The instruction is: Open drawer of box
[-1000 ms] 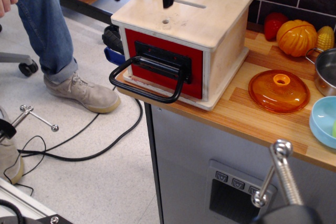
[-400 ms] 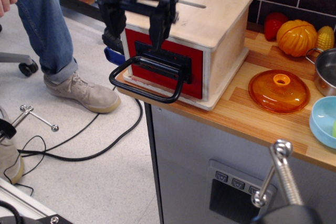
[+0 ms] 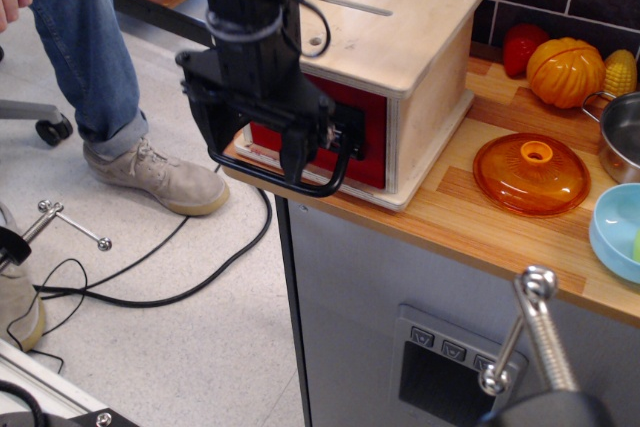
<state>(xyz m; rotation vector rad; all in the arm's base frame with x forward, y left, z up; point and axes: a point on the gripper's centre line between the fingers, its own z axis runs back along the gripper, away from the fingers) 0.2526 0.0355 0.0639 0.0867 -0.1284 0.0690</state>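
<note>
Pale plywood makes up the one box (image 3: 400, 42), standing at the left end of the wooden counter (image 3: 480, 222), its base near the counter's edge. Its single drawer (image 3: 365, 127) shows a red front, flush and shut, with one black loop handle (image 3: 322, 185) jutting toward 7 o'clock over open floor. One black gripper (image 3: 255, 142) hangs over the handle, fingers spread inside its loop, grasping nothing. At 3 o'clock of the box lie one orange lid (image 3: 532, 173), a blue bowl (image 3: 612, 227) and a pot (image 3: 620, 135); toy vegetables (image 3: 565, 69) sit behind. At 9 o'clock, a person's leg (image 3: 85, 42) and cables (image 3: 150, 292) crowd the floor.
</note>
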